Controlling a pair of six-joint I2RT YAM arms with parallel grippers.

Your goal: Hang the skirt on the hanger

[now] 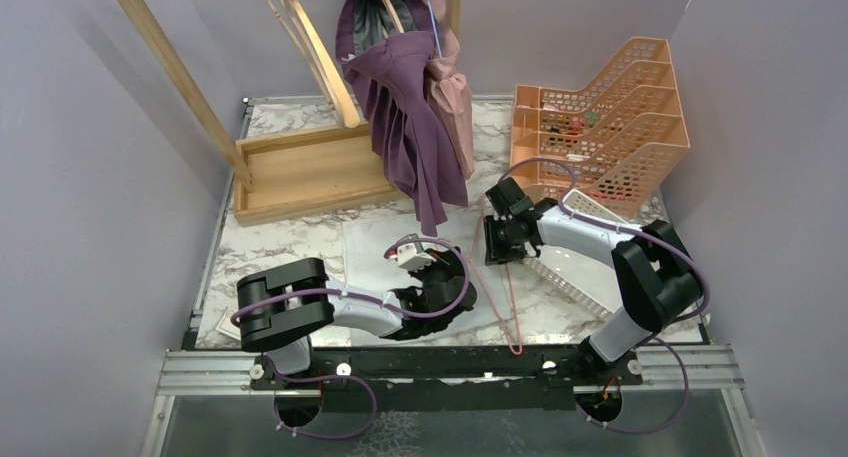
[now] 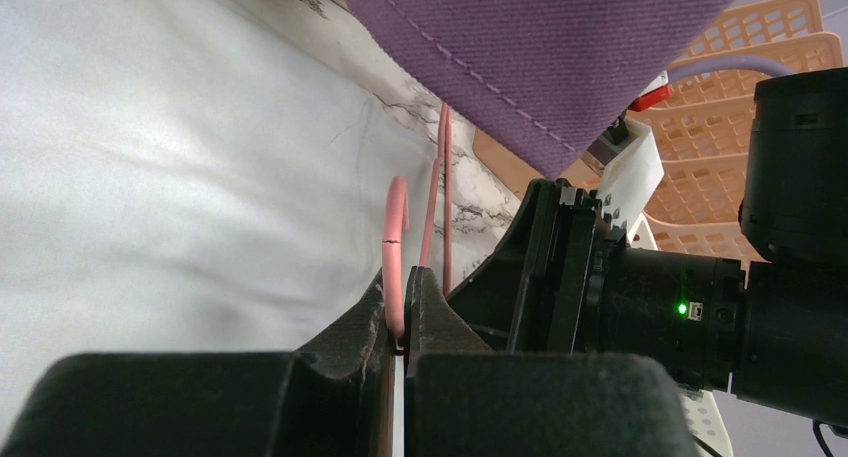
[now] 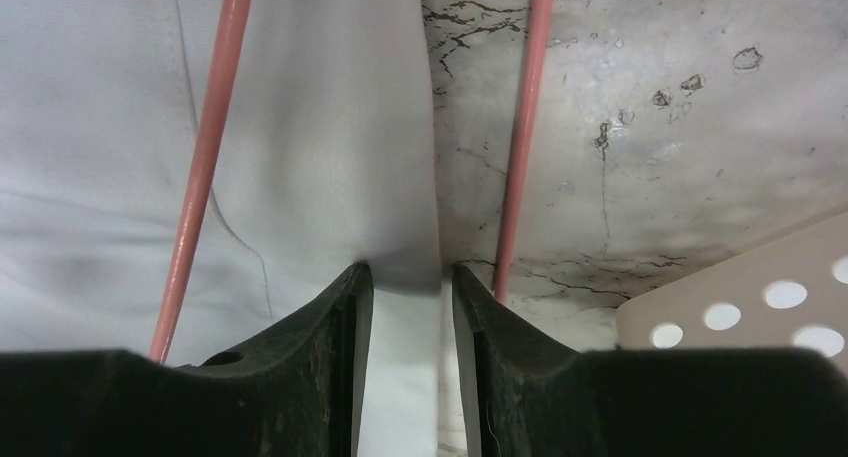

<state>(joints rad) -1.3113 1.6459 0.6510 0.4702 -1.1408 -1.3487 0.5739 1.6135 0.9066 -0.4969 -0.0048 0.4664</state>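
The jaws of the left gripper (image 2: 400,287) are clamped on the curved hook of the pink wire hanger (image 2: 397,247). The jaws of the right gripper (image 3: 412,282) stand narrowly apart, with a strip of the white skirt's (image 3: 100,127) edge lying in the gap, not visibly pinched. The skirt lies flat on the marble table (image 3: 650,127) at the centre, between the two grippers. The hanger rests on it, one rod crossing the cloth to the left of the right gripper's jaws and the other running over bare marble to their right. From above, the hanger's wires run from the far side towards the near table edge. A purple garment (image 1: 400,127) and a pink garment (image 1: 455,107) hang from a wooden rack (image 1: 300,167) at the far left, and the purple hem drops low just beyond both grippers. An orange mesh organizer (image 1: 600,117) stands far right, and a perforated tray (image 1: 565,277) lies under the right arm.
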